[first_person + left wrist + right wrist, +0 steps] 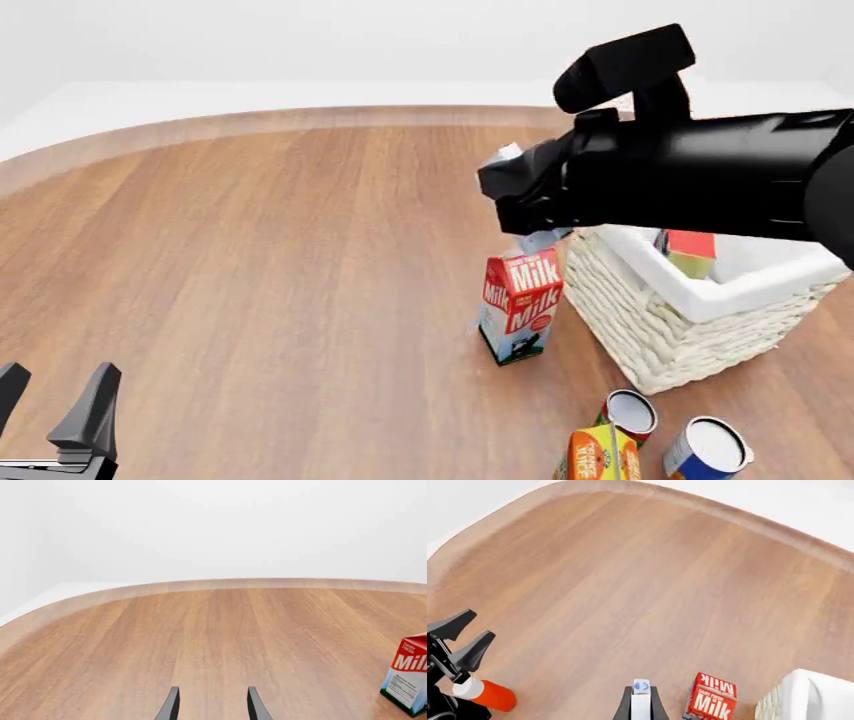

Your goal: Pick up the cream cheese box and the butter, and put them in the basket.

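Keeping the left pincer (54,395) low over the near left corner of the desk (267,250), fingers spread apart and gripping nothing. Looking along it in the left wrist view (213,707) onto a wide bare stretch of wood running out to the curved far edge, with only the milk carton (408,680) standing upright off to one side.

Reaching the right arm (694,180) across above the basket (667,330) and the milk carton (521,305), well clear of the desk surface. Clamping the right pincer (640,692) on the cream cheese box (640,686), a thin white slab with a blue mark, held up in the air above the spot beside the milk carton (710,702) and just short of the basket's cloth rim (800,695).

Showing a red-topped carton end, seemingly the butter (690,250), already inside the basket; lettering not readable.

Crowding the near right edge with two open cans (630,410) (707,445) and an orange-yellow carton (601,455), close beside the basket's near corner.
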